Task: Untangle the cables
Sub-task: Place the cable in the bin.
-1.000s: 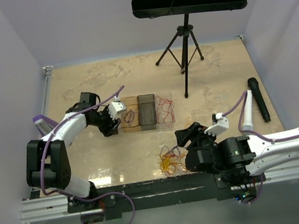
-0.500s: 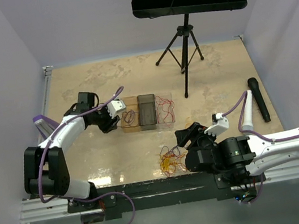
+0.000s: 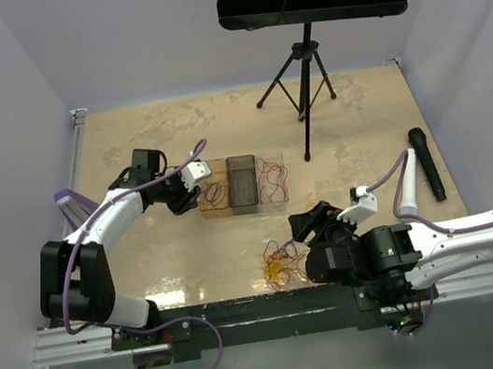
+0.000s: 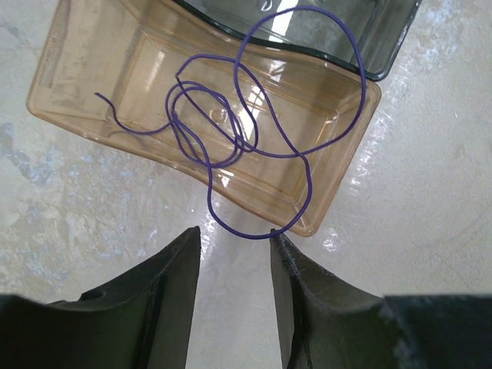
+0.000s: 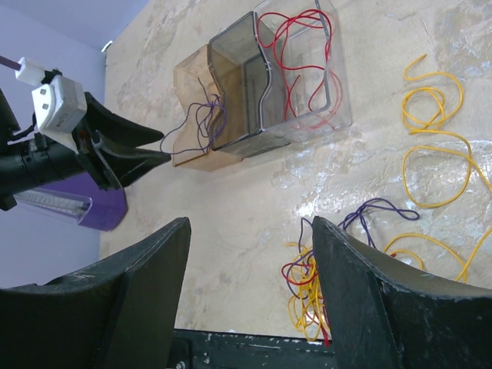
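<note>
A tangle of thin yellow, red and purple wires (image 3: pixel 282 264) lies near the front edge; it also shows in the right wrist view (image 5: pixel 307 284). My right gripper (image 5: pixel 250 223) is open and empty, just right of and above it (image 3: pixel 309 227). A loose yellow wire (image 5: pixel 430 131) lies further right. A purple wire (image 4: pixel 244 233) lies in the amber tray (image 4: pixel 92 84), one loop hanging over its near rim. My left gripper (image 4: pixel 234 238) is partly closed with that loop at its fingertips, at the tray's left side (image 3: pixel 184 195). Red wires (image 5: pixel 296 61) lie in the clear tray (image 3: pixel 276 200).
A grey tray (image 3: pixel 243 183) stands between the amber and clear trays. A music stand's tripod (image 3: pixel 304 89) stands at the back. A black microphone (image 3: pixel 427 164) and a white one (image 3: pixel 405 188) lie at the right. A purple object (image 3: pixel 68 203) is at the left edge.
My left gripper has shifted slightly toward the far side, beside the amber tray, and its arm has swung. The right arm and the tangle have not moved.
</note>
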Controlling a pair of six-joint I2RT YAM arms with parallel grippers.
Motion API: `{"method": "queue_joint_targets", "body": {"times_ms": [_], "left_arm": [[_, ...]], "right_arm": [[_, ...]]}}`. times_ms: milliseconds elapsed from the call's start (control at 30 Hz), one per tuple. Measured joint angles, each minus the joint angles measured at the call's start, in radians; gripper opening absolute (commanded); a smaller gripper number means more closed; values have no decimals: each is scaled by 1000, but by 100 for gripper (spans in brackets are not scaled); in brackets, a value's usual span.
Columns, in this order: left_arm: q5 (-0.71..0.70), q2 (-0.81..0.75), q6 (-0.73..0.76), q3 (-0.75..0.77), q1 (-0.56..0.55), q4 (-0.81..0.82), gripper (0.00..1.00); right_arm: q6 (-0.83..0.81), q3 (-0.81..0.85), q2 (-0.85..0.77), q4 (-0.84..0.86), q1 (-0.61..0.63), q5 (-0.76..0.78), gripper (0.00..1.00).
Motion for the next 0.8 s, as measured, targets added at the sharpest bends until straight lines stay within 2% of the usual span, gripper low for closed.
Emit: {"method": "queue_joint_targets", "body": {"times_ms": [467,800], "left_arm": [[1,18,-89,35,-41,85,45],[-24,137,-130,42,-102,133,45]], "right_arm": [[2,0,-2,1,0,0,69],[13,0,-11,1,0,-1,69]]}}
